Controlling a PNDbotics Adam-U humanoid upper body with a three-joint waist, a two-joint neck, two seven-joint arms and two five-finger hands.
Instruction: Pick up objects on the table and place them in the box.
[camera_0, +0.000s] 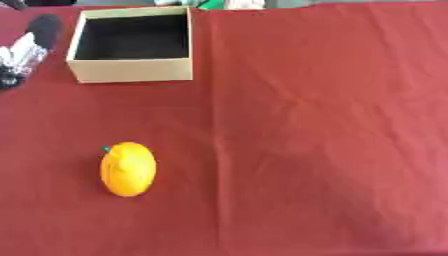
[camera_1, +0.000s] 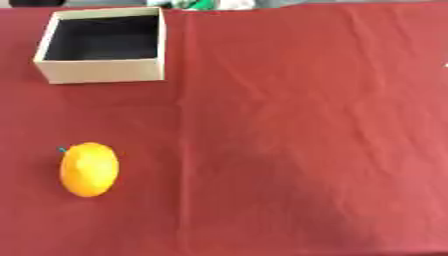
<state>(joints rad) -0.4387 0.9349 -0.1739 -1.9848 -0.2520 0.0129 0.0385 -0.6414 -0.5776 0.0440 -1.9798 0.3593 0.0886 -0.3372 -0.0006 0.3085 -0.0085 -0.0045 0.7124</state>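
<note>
Left eye view: left hand (camera_0: 24, 52), fingers indistinct, beside the empty box (camera_0: 131, 74); orange fruit (camera_0: 128, 169) well below it on the counter (camera_0: 332, 125), unpicked.

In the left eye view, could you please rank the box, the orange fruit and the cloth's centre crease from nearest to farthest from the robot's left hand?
From the left hand, at the upper left edge:
1. Box, just beside it.
2. Orange fruit, lower left.
3. Centre crease, mid-cloth.
</note>
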